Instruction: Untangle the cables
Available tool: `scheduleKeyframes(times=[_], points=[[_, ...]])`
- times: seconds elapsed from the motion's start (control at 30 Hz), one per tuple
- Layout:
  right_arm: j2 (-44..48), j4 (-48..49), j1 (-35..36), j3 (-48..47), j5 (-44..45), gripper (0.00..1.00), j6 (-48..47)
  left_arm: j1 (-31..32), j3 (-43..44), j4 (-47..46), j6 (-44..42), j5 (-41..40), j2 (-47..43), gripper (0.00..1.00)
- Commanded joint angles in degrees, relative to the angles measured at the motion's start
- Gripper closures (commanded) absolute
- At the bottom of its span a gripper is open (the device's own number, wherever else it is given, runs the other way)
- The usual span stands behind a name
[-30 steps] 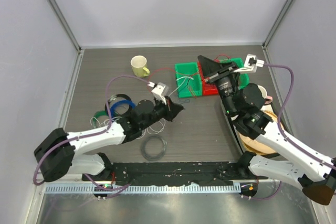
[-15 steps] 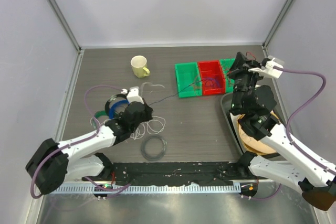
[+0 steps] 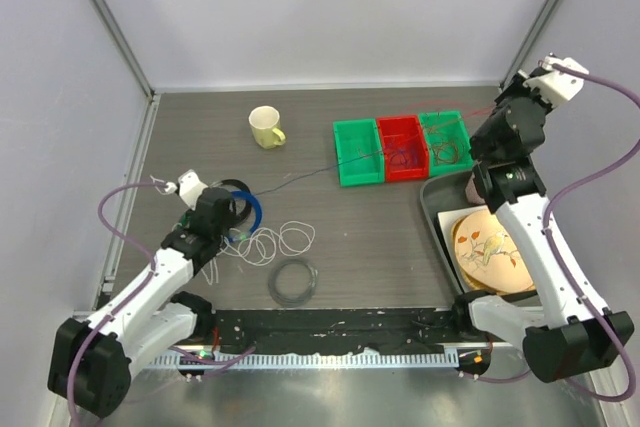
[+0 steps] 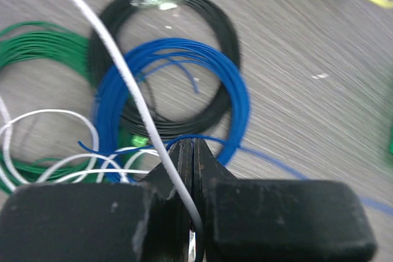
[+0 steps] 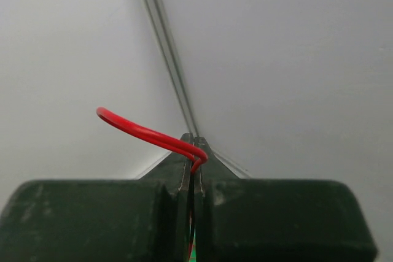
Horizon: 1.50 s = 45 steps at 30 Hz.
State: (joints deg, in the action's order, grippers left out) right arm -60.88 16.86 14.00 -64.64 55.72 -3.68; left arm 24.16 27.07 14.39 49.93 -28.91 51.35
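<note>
My left gripper (image 3: 232, 215) (image 4: 193, 150) sits low over the thick blue ring (image 4: 238, 93), jaws shut on a thin blue-purple cable (image 4: 123, 72) that runs into the gap between them. This cable (image 4: 295, 173) crosses right at the fingertips and stretches across the table (image 3: 300, 180) to the bins. White cable loops (image 3: 272, 242) lie beside it. My right gripper (image 3: 498, 109) (image 5: 194, 146) is raised at the back right corner, facing the wall, shut on a red cable (image 5: 141, 130) that runs taut (image 3: 460, 117) down into the red bin (image 3: 390, 129).
A yellow mug (image 3: 265, 127) stands at the back. Green bins (image 3: 352, 133) (image 3: 452, 157) flank the red bin. A dark grey coiled ring (image 3: 293, 282) lies near the front. Black (image 4: 215, 29) and green (image 4: 37, 41) rings lie by the blue one. A tray (image 3: 432, 209) with a plate sits right.
The left arm has drawn back to the left, over the rings. The right arm has swung over to the back right corner, pulling the red cable taut from the bins.
</note>
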Motion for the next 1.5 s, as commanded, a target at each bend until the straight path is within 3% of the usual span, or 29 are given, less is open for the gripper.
scheduleKeyframes(times=[0.0,0.3,0.47,0.57,0.93,1.3,1.47], points=[[-3.2,-1.7,-6.3,-6.4,-2.5,0.99,1.5,-5.8,-0.3,5.3,1.6,0.2,0.8,1.0],[-7.9,-3.3,-19.5,-13.7,-9.0,0.99,3.4,-11.2,-1.2,4.4,1.1,1.8,2.3,1.0],[-12.8,-5.6,-21.1,-18.7,-12.0,0.99,3.6,-12.5,-0.8,5.3,1.0,1.4,2.2,1.0],[-14.7,-7.5,-21.2,-20.6,-21.4,0.99,7.0,-12.5,-2.8,-0.3,-1.4,6.3,0.8,1.0],[-24.5,-2.8,-21.2,-15.3,-36.0,0.99,23.6,-12.5,-6.7,-6.7,-4.7,13.8,-8.0,1.0],[-35.0,6.9,-20.4,-11.3,-38.1,0.99,38.5,-12.5,-7.3,-8.0,-5.2,16.0,-9.1,1.0],[-37.4,10.6,-14.2,-12.1,-24.7,0.99,30.4,-12.5,-7.2,-8.4,-5.2,16.2,-7.6,1.0]])
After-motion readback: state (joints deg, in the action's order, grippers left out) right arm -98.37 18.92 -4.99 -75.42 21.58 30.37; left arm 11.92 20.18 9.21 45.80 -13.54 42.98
